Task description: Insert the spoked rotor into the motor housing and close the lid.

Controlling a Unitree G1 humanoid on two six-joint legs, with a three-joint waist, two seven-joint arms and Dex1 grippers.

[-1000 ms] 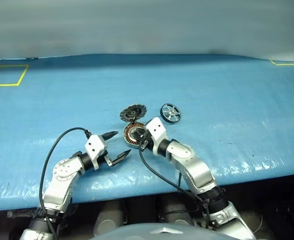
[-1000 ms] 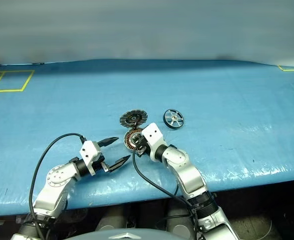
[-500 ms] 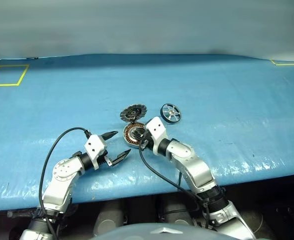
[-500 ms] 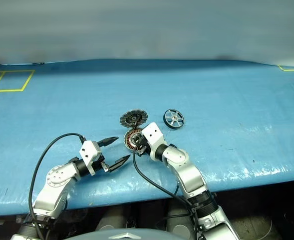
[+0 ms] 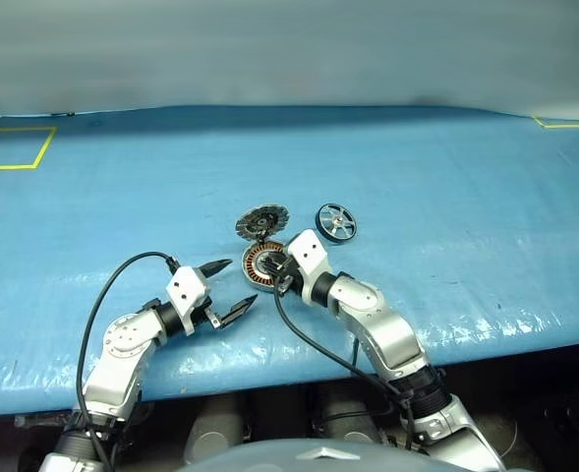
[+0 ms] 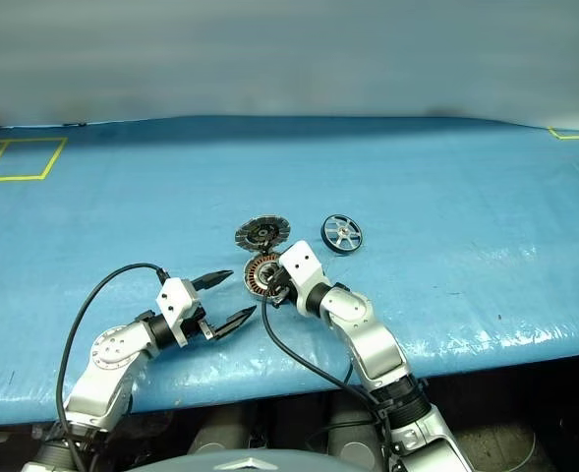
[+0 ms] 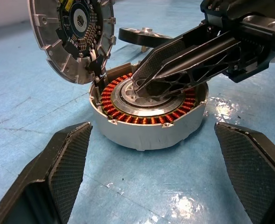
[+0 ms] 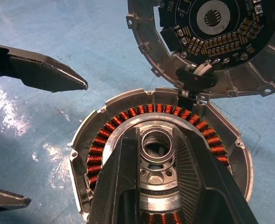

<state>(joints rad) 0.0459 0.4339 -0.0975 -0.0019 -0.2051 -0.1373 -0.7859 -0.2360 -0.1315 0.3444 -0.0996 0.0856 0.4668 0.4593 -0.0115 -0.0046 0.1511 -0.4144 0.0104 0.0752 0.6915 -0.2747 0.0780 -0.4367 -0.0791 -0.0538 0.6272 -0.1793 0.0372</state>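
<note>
**Rotor not yet in, lid open**

The spoked rotor (image 5: 336, 221) lies on the desk (image 5: 486, 197) just beside the motor housing (image 7: 149, 116), whose lid (image 7: 74, 37) stands tilted open. The right pincer (image 8: 157, 154), narrowly parted, brackets the housing's centre hub. The left pincer (image 5: 228, 288) gapes wide, empty, nearby.

**Housing mouth blocked; open table all round**

My right gripper (image 8: 158, 154) sits over the housing (image 7: 149, 126), its fingers spread around the silver hub, so the mouth is taken. The lid (image 7: 72, 35) stands raised at the far rim, walling off that side. My left gripper (image 5: 225, 288) hangs wide open just short of the near wall, with bare blue table (image 5: 446, 187) between. The rotor (image 5: 336, 221) lies apart on my right, with free approach from above and from every side.
</note>
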